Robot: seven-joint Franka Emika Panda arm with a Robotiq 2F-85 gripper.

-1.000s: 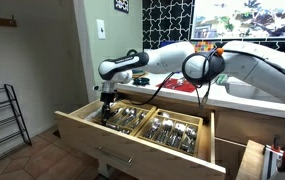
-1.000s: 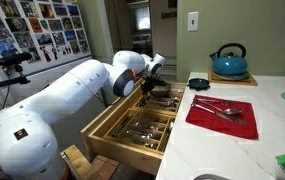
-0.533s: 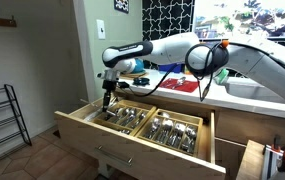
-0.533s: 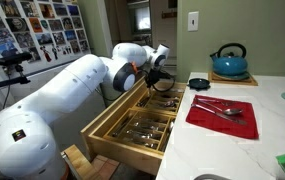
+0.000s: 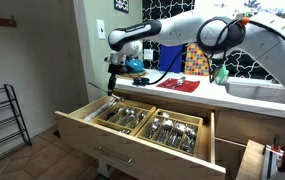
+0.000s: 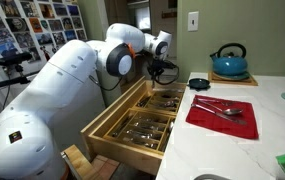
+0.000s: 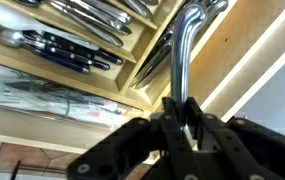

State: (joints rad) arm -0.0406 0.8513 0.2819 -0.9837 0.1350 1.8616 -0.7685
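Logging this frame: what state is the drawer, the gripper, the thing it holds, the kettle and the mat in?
Drawer: pulled open, compartments full of cutlery.
Gripper: jaws shut on the metal utensil.
Metal utensil: gripped, hanging over the drawer.
Kettle: upright on the counter.
Red mat: flat, utensils lying on it.

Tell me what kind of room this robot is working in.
Most likely a home kitchen: an open wooden drawer with divided trays of cutlery, plus a blue kettle and a red mat on the white counter. The hand grips a metal utensil above the drawer.
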